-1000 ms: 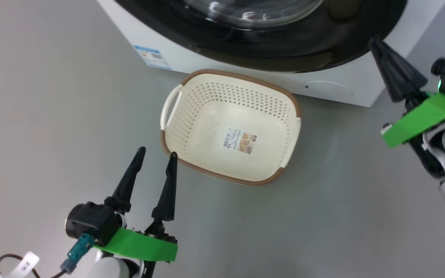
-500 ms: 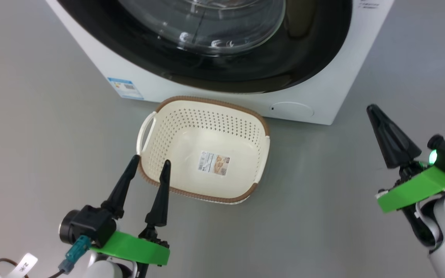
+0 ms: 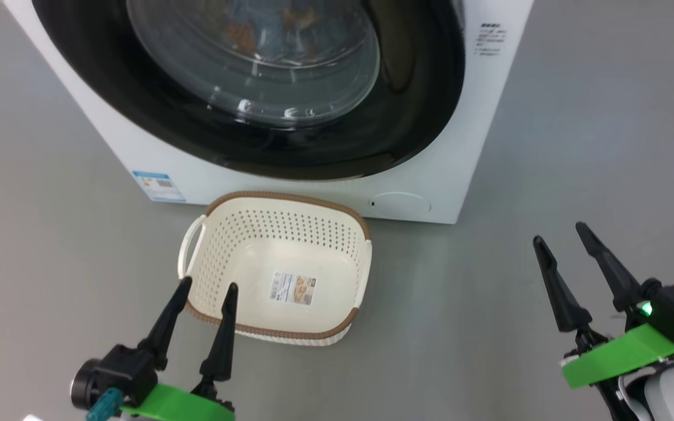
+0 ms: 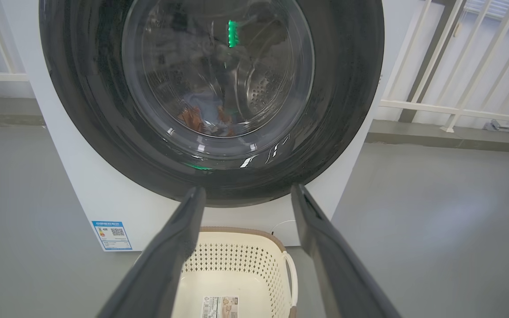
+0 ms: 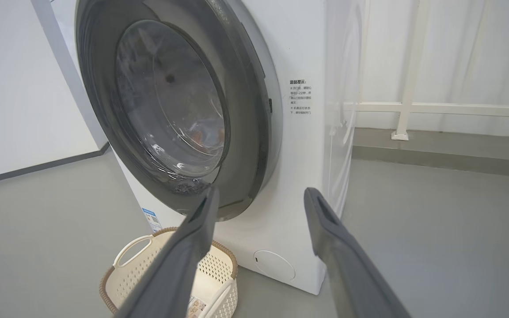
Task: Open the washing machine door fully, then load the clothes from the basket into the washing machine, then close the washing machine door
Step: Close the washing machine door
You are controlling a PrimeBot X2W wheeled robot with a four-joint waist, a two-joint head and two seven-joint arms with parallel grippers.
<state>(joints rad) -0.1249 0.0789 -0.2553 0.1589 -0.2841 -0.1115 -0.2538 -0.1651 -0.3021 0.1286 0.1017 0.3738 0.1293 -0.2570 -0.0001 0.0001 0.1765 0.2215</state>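
Glossy black washing machine door point(image 3: 255, 76) shut, clothes point(image 4: 206, 117) behind glass, cream basket point(image 3: 290, 225)

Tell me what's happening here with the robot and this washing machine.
A two-armed robot is doing laundry, and the job looks about done. The washing machine door is shut on the washing machine, with the clothes visible inside through the glass. The basket sits empty on the floor in front. The left hand hangs open by the basket's near corner, and the right hand, also open, is off to the side. Neither holds anything.
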